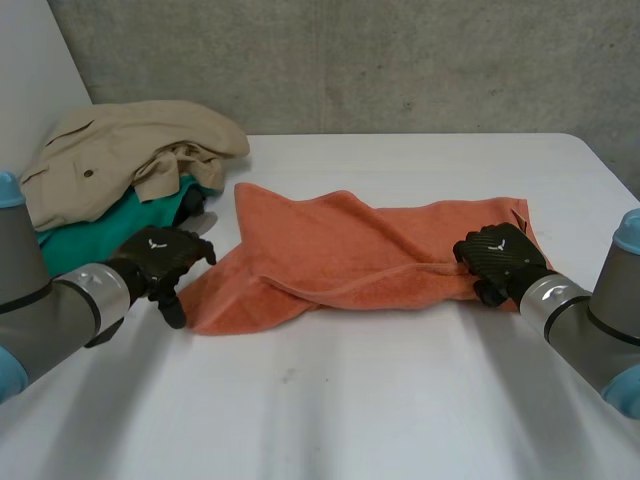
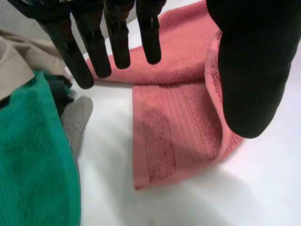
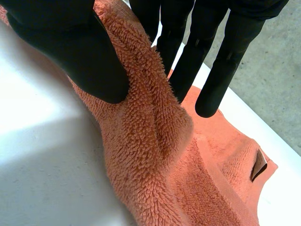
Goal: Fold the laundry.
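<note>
We are looking at our own two limbs: the left arm (image 1: 50, 310) and right arm (image 1: 590, 320) are showing grey tubes, bright silver wrist cuffs and light-blue caps at the joints. The left hand (image 1: 160, 255) and right hand (image 1: 500, 258) are wearing black woven-look shells, each carrying a small white emblem.

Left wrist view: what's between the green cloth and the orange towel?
A grey piece of cloth beside the green cloth, then bare white table up to the orange towel; the left wrist view shows it.
</note>
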### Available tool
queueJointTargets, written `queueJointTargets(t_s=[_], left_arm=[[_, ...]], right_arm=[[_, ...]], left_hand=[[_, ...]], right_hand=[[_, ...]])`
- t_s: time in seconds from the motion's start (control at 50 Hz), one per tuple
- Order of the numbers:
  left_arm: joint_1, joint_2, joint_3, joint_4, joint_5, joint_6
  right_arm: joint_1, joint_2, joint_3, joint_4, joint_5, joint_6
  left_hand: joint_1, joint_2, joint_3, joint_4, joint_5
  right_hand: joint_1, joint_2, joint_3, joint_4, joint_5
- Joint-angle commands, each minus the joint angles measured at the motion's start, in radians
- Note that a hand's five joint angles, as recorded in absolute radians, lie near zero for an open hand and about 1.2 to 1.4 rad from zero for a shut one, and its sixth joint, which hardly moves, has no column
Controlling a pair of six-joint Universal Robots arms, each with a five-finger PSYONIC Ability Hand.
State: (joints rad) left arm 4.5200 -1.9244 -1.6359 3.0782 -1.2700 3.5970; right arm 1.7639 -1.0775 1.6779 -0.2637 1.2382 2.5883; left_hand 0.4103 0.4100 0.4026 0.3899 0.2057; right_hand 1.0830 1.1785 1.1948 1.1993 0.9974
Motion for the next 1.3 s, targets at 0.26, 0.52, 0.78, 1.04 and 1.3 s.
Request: queueJointTargets(t_s=[0.26,0.52,0.78,1.04,1.3], left_arm=[[-0.019,-0.09,-0.055,0.05,-0.017,-0.063],[-0.091,-0.198,0.036,0.096,-0.1,-0.101],[-0.068,-0.032,0.056,0.129,-0.157,-0.106],[0.033,0.378,0.061,-0.054,0.06,-0.115],[-0.051,0.0,0.149,-0.176,-0.041,0.12]], right_arm=[[-0.012,0.002,-0.009,0.0,0.037,0.006],[-0.02,-0.004,-0.017,0.004,0.063,0.035],[-0.05,-0.116,-0.056,0.094,0.072,0.062],[-0.176,-0.309,-0.342,0.78,-0.011,-0.296],[-0.143,-0.066,-0.411,0.824,0.052,-0.441]], left_hand=[[0.211,0.211,0.219,0.232,0.241],[0.413,0.413,0.421,0.434,0.443],[0.986,0.986,0.994,1.006,1.016],[0.986,0.986,0.994,1.006,1.016],[0.986,0.986,0.994,1.006,1.016]], right_hand=[[0.313,0.218,0.201,0.197,0.224],[0.313,0.218,0.201,0.197,0.224],[0.313,0.218,0.201,0.197,0.224],[0.313,0.218,0.201,0.197,0.224],[0.313,0.218,0.201,0.197,0.224]])
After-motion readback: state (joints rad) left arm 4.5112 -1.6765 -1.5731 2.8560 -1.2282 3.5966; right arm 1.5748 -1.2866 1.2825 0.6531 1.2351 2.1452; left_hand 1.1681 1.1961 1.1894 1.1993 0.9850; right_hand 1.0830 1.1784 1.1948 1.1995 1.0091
